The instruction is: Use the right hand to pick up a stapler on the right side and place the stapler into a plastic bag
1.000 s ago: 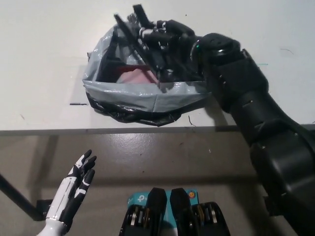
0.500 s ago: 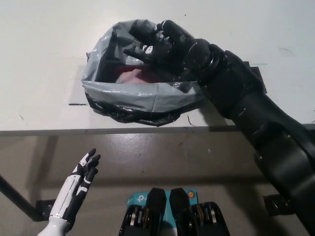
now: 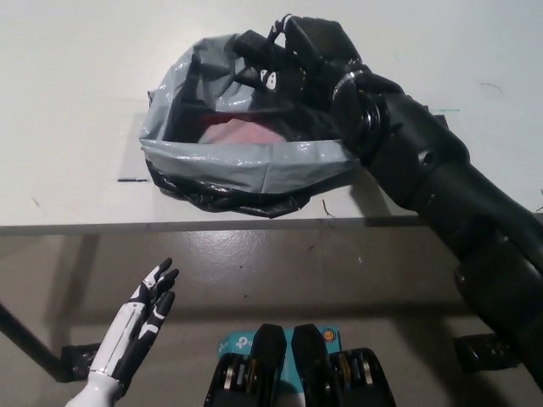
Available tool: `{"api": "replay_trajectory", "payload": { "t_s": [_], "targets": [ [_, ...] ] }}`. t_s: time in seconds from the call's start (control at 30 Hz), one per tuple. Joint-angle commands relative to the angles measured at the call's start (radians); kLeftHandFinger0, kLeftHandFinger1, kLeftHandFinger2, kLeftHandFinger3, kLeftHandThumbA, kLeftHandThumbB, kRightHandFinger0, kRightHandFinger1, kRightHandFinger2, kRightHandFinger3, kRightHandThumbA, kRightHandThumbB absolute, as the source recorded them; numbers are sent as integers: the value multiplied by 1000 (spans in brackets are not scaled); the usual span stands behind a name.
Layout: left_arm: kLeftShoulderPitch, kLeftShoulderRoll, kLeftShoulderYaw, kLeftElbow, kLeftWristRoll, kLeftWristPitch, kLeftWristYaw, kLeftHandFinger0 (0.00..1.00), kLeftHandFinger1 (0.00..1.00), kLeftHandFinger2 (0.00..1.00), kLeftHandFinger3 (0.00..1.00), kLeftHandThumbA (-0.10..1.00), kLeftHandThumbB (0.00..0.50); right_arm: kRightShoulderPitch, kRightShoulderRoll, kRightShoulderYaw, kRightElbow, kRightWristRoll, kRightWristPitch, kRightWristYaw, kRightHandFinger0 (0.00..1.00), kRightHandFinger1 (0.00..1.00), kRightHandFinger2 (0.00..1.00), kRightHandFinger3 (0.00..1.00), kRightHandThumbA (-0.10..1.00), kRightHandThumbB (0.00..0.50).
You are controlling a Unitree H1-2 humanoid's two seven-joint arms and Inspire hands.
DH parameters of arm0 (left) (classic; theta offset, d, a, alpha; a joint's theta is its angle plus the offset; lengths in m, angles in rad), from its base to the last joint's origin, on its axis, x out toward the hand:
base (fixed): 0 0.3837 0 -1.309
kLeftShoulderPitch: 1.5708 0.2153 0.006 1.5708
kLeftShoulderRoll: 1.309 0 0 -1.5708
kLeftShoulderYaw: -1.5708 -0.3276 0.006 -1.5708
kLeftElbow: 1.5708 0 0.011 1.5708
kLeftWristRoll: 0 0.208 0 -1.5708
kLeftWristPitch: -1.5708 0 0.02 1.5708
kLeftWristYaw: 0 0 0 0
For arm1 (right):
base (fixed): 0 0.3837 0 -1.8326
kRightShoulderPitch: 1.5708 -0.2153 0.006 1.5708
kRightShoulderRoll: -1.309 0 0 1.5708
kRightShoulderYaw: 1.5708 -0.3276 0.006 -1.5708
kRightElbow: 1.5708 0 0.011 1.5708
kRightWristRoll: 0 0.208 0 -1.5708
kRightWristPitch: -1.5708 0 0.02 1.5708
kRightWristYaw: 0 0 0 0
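Grey bag (image 3: 246,170) is found open-mouthed near the front edge of the surface (image 3: 68,85). The black right robot hand (image 3: 288,64) is held over its far rim; its fingers are curled in, and no stapler can be made out. The white left robot hand (image 3: 140,326) is observed below the front edge, fingers spread, empty.

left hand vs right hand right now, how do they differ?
Colour: the left hand is white, the right hand black. Place: the left hand hangs low, short of the table edge; the right hand is up over the far rim of the grey bag. State: the left hand is open and empty; whether the right hand holds anything is unclear.
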Motion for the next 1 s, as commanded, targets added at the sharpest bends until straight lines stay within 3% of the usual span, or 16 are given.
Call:
{"api": "replay_trajectory", "payload": {
  "t_s": [0.0, 0.07, 0.33, 0.4, 0.47, 0.5, 0.53, 0.57, 0.6, 0.63, 0.83, 0.97],
  "targets": [
    [-40, 38, -23, -53, 18, -8, -43, 1000, 1000, 1000, 1000, 939, 0, -79, -22, -16, -64, -103, -178, -186, 0, 105, 368, 198, 580, 295],
    [-49, 43, -28, -47, 21, -11, -44, 1000, 1000, 1000, 1000, 946, 6, -76, -17, -23, -61, -108, -192, -197, 0, 112, 363, 269, 568, 295],
    [-53, 53, -39, -46, 20, -6, -40, 1000, 1000, 1000, 1000, 962, 1, -68, 55, -31, -60, -139, -147, -141, 0, 17, 233, 262, 623, 312],
    [-49, 48, -42, -49, 19, 0, -39, 1000, 1000, 1000, 1000, 960, 1, -64, 79, -24, -53, -150, -147, -139, 0, 24, 259, 295, 631, 318],
    [-48, 47, -41, -48, 19, -4, -38, 1000, 1000, 1000, 1000, 954, 0, -67, 97, -18, -38, -163, -153, -143, 5, 95, 347, 352, 654, 338],
    [-48, 47, -40, -48, 20, -5, -37, 1000, 1000, 1000, 1000, 953, 7, -70, 110, -18, -28, -164, -137, -117, 144, 289, 561, 511, 666, 358],
    [-48, 47, -39, -49, 22, -4, -36, 1000, 1000, 1000, 1000, 952, 10, -75, 115, -17, -18, -163, -131, -83, 364, 552, 827, 751, 709, 374],
    [-48, 47, -39, -50, 25, -2, -36, 1000, 1000, 1000, 1000, 952, 11, -80, 117, -17, -8, -161, -132, -50, 441, 602, 802, 749, 725, 376],
    [-47, 48, -38, -51, 23, -3, -37, 1000, 1000, 1000, 1000, 952, 6, -84, 118, -16, 2, -158, -125, -7, 760, 903, 1000, 1000, 759, 393],
    [-47, 48, -37, -51, 21, -9, -36, 1000, 1000, 1000, 1000, 949, 2, -88, 116, -19, 8, -148, -107, 65, 1000, 1000, 1000, 1000, 798, 413],
    [-52, 51, -38, -45, 31, -14, -35, 1000, 1000, 1000, 1000, 954, 5, -72, 88, -29, -3, -150, -80, 155, 1000, 1000, 1000, 1000, 712, 444],
    [-53, 47, -35, -38, 30, -22, -32, 1000, 1000, 1000, 1000, 948, 11, -69, 67, -25, -5, -162, -80, 174, 1000, 1000, 1000, 1000, 744, 438]
  ]
}}
